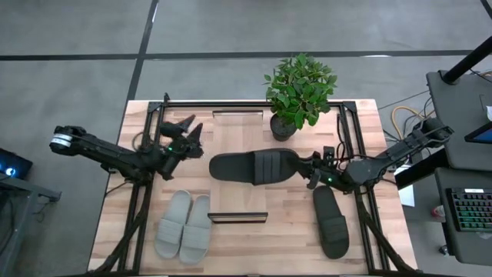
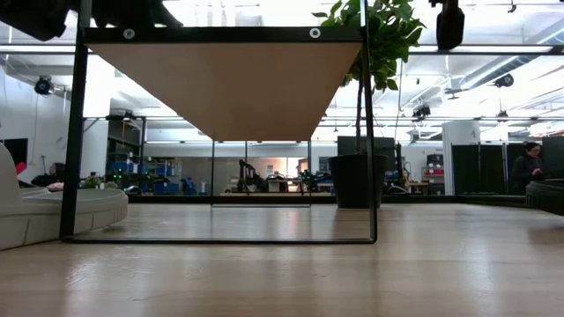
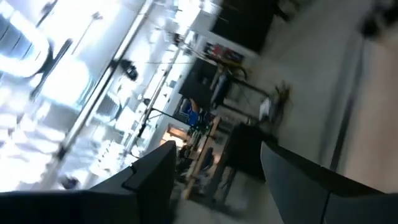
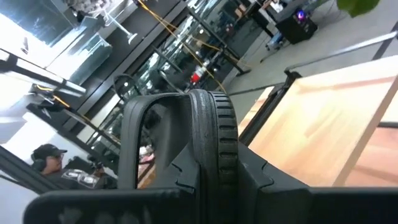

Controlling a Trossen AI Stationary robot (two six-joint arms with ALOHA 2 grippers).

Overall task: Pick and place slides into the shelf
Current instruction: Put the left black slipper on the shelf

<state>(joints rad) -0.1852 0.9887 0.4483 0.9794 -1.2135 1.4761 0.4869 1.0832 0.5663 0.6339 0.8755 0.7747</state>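
A black slide (image 1: 254, 167) lies crosswise above the shelf's light plank (image 1: 238, 135), and my right gripper (image 1: 309, 169) is shut on its right end. The second black slide (image 1: 330, 223) lies sole down on the table at the near right. The pale grey pair (image 1: 183, 225) lies side by side at the near left; the low view shows one grey slide (image 2: 53, 211) beside a shelf leg. My left gripper (image 1: 192, 129) stands open and empty over the table, left of the shelf. In its wrist view the left gripper (image 3: 217, 186) faces the room. My right gripper pinches the slide's end nearest the strap (image 4: 214, 143) between its two fingers (image 4: 255, 177), one on each face of the sole. The fingers come level from the table's right side, along the slide. Whether the slide rests on the plank or hangs above it cannot be told.
A potted plant (image 1: 298, 92) stands at the far right by the shelf's rail. The shelf's dark metal rails (image 1: 350, 154) run along both ends. People show in the room beyond the table (image 2: 529, 163). A keyboard (image 1: 470, 211) sits off the table's right side.
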